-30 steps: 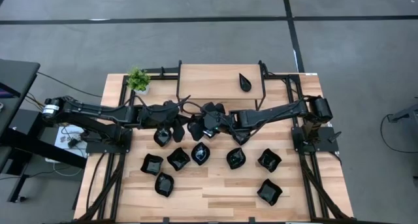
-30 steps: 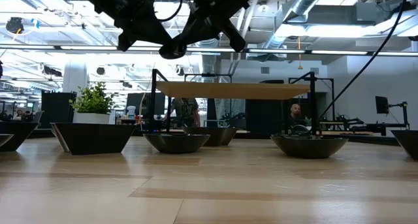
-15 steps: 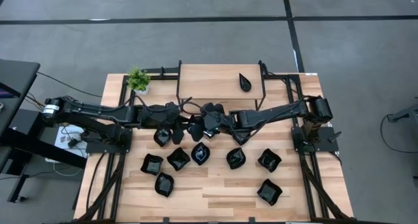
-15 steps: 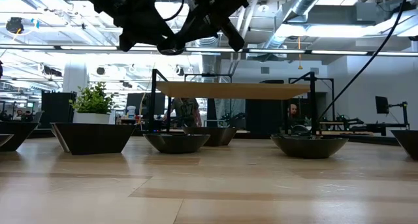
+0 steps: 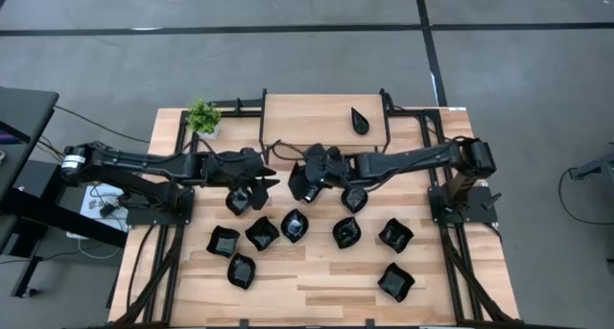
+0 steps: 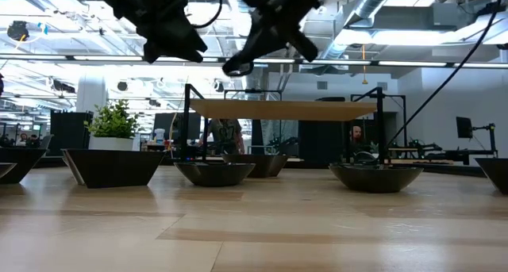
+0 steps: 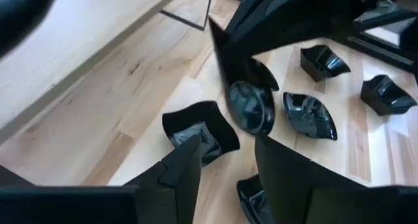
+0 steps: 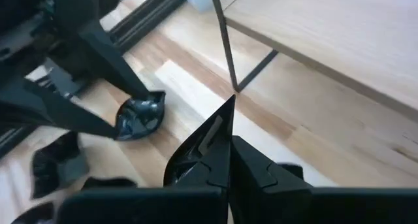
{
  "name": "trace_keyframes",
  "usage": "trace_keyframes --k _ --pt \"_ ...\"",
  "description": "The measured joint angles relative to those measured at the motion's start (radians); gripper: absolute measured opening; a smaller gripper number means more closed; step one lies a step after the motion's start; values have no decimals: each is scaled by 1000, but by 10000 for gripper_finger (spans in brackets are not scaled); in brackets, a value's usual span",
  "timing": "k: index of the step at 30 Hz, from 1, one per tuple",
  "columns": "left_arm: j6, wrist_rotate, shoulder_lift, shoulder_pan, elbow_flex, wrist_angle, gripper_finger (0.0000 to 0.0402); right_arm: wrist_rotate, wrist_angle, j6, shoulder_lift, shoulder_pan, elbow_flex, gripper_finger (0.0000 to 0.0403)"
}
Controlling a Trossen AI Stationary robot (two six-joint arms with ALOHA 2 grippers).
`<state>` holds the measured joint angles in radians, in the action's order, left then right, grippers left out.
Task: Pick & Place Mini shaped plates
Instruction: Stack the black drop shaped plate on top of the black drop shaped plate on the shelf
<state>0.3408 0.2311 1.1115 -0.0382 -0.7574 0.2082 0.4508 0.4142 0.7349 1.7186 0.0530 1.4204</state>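
The right gripper (image 5: pixel 299 183) hung above the middle of the table (image 5: pixel 317 276), its fingers (image 8: pixel 219 142) pressed together on the rim of a black dish (image 6: pixel 238 66), which it held clear of the surface, tilted, beside the raised wooden shelf (image 5: pixel 321 118). The left gripper (image 5: pixel 271 178) hovered just beside it with its fingers (image 7: pixel 186 168) standing apart and nothing between them; the held dish (image 7: pixel 251 106) showed ahead of them, apart from both. Below the two arms, the other mini shaped plates (image 5: pixel 261 233) lay scattered over the table, some squarish with wavy rims, some roundish. One teardrop plate (image 5: pixel 360 121) rested on the shelf. A small potted plant (image 5: pixel 202 118) stood at the table's far left corner.
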Motion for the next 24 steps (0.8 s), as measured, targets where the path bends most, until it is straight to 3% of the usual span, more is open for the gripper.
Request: trace_keyframes --k 11,18,24 --pt "0 -1 -15 7 0 1 141 -211 310 -106 -241 -208 0 0" --pt "0 -1 -15 7 0 -16 140 -483 373 -330 -358 -444 0 0" --pt "0 -1 -15 7 0 -73 140 -743 409 -482 -359 -671 0 0"
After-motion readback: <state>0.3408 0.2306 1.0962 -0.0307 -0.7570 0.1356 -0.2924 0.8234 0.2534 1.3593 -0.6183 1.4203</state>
